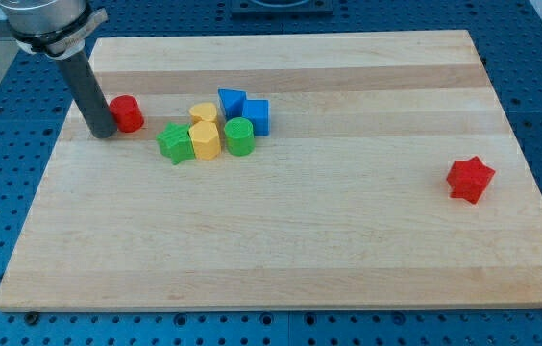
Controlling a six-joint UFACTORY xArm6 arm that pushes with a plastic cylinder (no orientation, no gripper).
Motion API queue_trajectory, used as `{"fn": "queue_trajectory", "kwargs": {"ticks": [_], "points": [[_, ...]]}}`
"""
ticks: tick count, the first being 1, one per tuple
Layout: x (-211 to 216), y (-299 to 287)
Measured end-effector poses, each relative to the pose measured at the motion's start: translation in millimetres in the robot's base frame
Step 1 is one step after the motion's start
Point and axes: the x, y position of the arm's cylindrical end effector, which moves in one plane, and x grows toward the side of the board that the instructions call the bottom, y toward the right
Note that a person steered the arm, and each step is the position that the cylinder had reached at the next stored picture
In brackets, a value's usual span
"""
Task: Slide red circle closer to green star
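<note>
The red circle (128,113) lies on the wooden board (281,231) at the view's upper left. My tip (103,134) rests on the board just left of it, touching or nearly touching its left side. The green star (174,143) lies a short way to the lower right of the red circle, at the left end of a cluster of blocks.
The cluster holds a yellow hexagon (205,140), a yellow block (203,114), a green cylinder (238,136), a blue triangle (232,101) and a blue cube (256,116). A red star (470,179) lies alone at the view's right.
</note>
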Motion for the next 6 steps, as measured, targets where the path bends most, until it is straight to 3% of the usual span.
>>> {"fn": "queue_trajectory", "kwargs": {"ticks": [1,4,5,6], "points": [[13,-34],[-86,-1],[-98,-8],[-71,-21]]}}
